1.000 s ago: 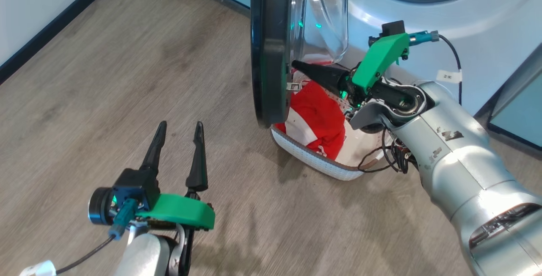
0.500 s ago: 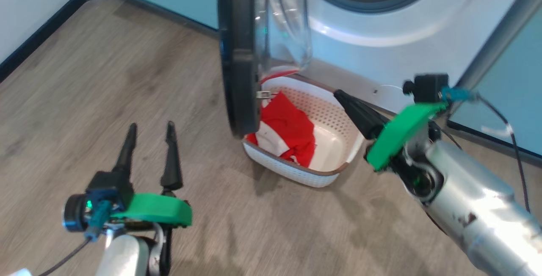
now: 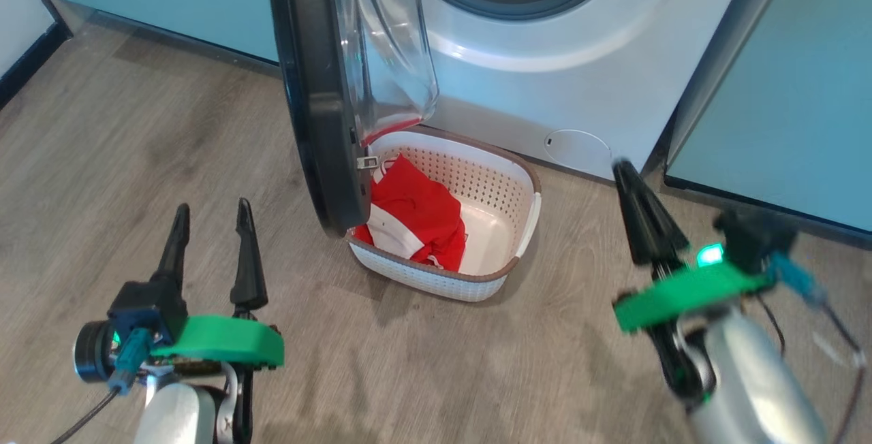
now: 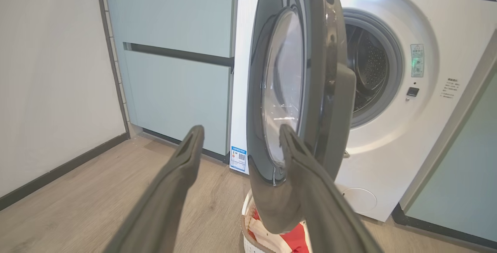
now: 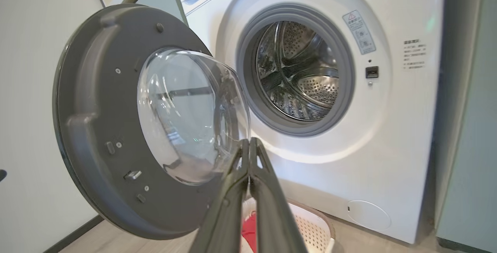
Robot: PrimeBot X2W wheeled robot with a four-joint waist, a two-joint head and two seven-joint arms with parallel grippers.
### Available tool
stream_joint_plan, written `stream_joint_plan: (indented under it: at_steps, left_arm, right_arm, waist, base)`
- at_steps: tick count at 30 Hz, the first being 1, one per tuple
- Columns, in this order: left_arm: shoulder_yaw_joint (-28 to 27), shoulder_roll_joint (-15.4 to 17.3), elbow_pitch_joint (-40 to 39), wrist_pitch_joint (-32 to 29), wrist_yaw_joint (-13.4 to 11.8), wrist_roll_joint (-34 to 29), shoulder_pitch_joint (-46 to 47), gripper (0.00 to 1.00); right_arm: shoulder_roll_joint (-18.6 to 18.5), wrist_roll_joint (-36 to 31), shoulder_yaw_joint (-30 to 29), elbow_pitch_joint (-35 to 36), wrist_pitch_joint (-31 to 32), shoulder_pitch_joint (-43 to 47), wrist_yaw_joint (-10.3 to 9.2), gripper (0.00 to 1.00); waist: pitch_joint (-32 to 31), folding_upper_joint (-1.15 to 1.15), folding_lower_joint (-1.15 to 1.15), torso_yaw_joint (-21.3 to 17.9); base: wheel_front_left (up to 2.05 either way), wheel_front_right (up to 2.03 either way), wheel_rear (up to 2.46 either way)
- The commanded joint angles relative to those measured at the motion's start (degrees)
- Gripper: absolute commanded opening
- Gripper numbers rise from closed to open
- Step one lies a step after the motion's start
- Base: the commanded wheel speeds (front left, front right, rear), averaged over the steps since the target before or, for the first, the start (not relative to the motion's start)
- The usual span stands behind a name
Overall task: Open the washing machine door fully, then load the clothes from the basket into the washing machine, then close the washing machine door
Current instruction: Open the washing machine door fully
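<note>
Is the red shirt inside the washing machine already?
No, the clothes lie in the basket on the floor, in front of the washing machine.

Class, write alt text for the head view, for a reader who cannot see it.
A washing machine door stands open over a white basket holding red clothes, before the washing machine. Left jaws are open at lower left; right jaws shut at lower right.

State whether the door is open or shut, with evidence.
Open. The door stands swung away from the machine, leaving the steel drum exposed.
</note>
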State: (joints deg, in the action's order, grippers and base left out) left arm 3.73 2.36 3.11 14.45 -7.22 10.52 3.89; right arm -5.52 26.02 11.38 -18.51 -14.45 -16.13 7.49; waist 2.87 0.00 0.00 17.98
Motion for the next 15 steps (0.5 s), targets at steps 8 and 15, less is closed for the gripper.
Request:
stream_joint_plan:
  at_steps: [8, 15]
  left_arm:
    - [-1.26, 0.52, -0.8, 0.55, 0.69, -1.25, 0.83, 1.0]
    - [-1.29, 0.52, -0.21, 0.55, 0.59, -1.26, -0.33, 1.0]
  right_arm:
    - [2.61, -5.71, -4.6, 13.51, -0.02, 11.52, 0.0, 0.0]
    - [2.63, -5.97, -5.13, 16.48, 0.58, 14.0, 0.0, 1.0]
  waist:
    - [0.31, 0.0, 0.0, -1.0]
    - [0.13, 0.0, 0.0, -1.69]
  base:
    - [0.0, 0.0, 0.0]
    - [0.0, 0.0, 0.0]
